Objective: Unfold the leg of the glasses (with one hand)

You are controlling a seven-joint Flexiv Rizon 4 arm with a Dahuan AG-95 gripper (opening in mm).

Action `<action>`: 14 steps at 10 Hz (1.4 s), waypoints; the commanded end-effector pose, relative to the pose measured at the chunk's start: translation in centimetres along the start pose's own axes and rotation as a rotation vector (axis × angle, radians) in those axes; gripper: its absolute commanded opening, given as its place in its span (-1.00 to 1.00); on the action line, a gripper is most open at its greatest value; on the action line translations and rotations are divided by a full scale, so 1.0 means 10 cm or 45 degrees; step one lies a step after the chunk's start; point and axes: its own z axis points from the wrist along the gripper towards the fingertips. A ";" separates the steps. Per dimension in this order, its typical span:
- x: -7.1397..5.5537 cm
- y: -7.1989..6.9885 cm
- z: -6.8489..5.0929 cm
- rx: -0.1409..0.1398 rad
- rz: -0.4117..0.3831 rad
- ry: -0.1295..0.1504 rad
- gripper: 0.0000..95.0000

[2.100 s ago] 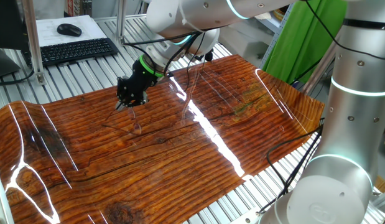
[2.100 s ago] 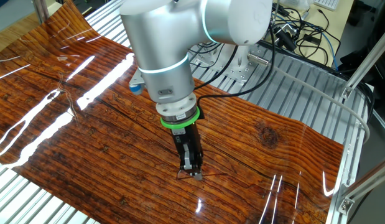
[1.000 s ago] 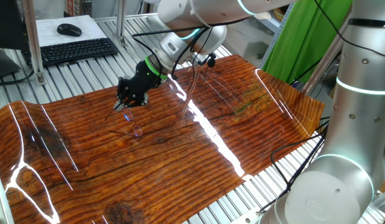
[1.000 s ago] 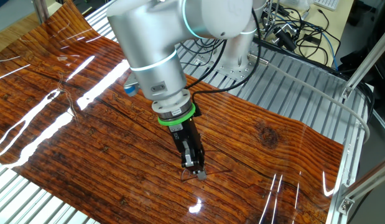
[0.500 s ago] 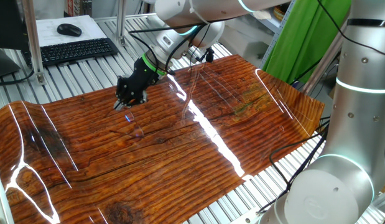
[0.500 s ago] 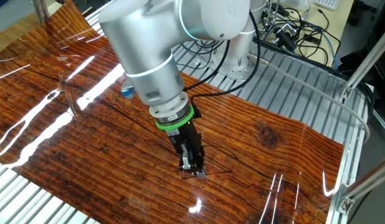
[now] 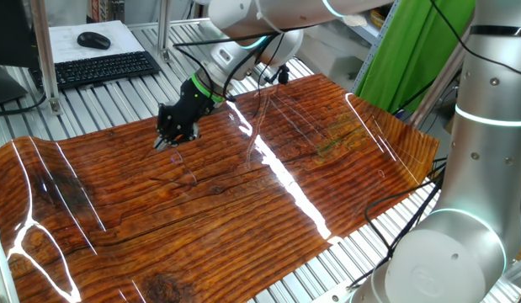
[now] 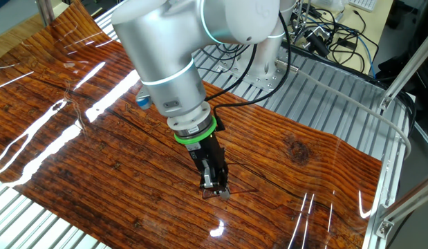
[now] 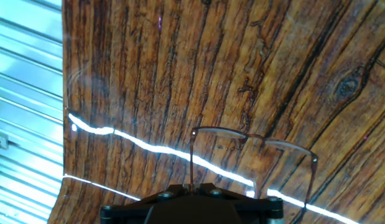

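Hand view: no legible writing | gripper [image 9: 191, 188] pinching leg [image 9: 191, 158] | glasses [image 9: 254, 155] above table [image 9: 180, 62]

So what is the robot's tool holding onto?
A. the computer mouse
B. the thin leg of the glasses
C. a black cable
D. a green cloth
B: in the hand view, the leg of the glasses runs straight down into the tool, which looks pinched shut on it, just above the wooden mat.

In the hand view the gripper [image 9: 191, 191] is cut off by the bottom edge, hiding its fingertips and the near end of the leg [image 9: 191, 158].
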 end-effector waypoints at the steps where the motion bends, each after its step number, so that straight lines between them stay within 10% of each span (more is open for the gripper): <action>1: 0.00 -0.01 0.02 0.020 -0.009 -0.042 -1.00; 4: -0.02 -0.01 0.06 0.037 -0.008 -0.085 -1.00; 5: -0.03 -0.01 0.08 0.041 -0.009 -0.093 -0.60; 14: -0.05 0.03 0.03 0.075 -0.007 -0.105 -0.60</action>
